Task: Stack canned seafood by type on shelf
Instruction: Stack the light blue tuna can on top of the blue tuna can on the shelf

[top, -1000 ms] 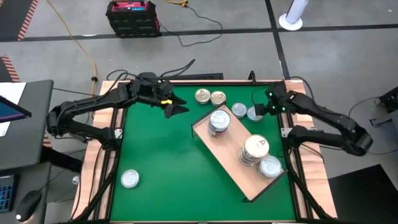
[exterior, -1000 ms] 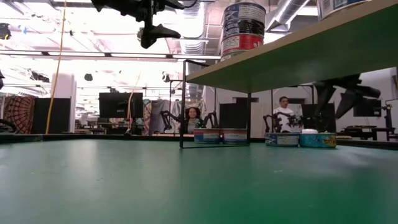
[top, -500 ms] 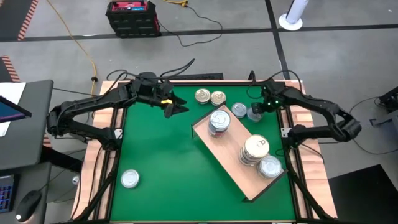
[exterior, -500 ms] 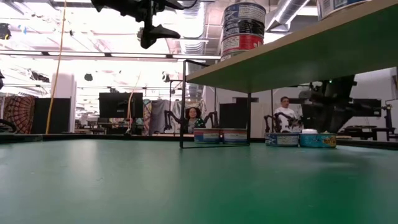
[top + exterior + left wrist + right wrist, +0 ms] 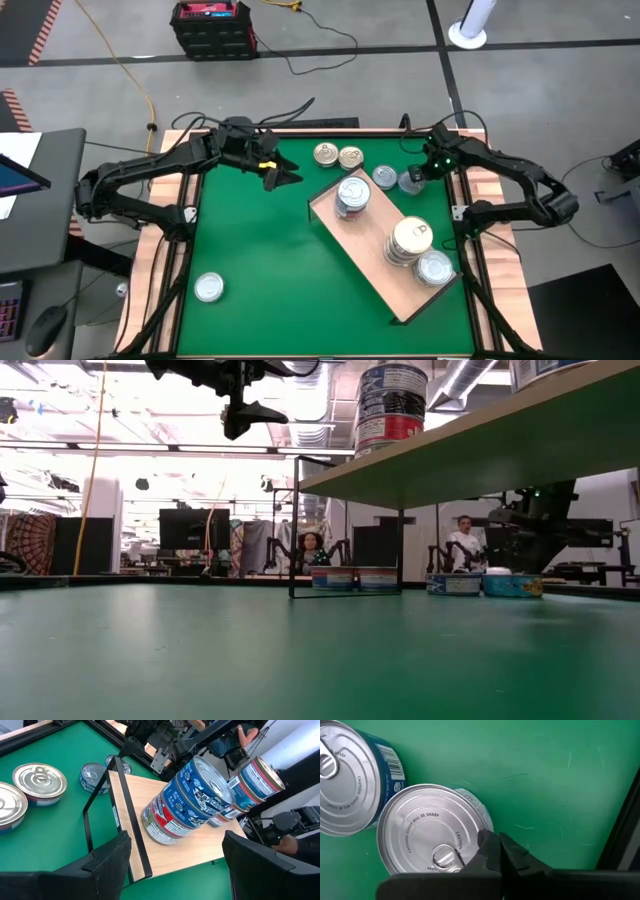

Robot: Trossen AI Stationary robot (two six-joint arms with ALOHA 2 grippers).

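Green mat (image 5: 270, 260), shelf (image 5: 372, 262) lying diagonal — tins (image 5: 350, 192) lid-up

Two dark jointed arms, yellow-marked left wrist (image 5: 266, 163)

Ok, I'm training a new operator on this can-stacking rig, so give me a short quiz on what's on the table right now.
1. True or false: the right gripper is open.
2. How many cans lie on the mat, off the shelf? A three, B five, C eight.
3. Short answer: which gripper hangs open above the mat, away from every can?

Key
1. False: it is shut, its tips over a can's lid.
2. B.
3. The left gripper.
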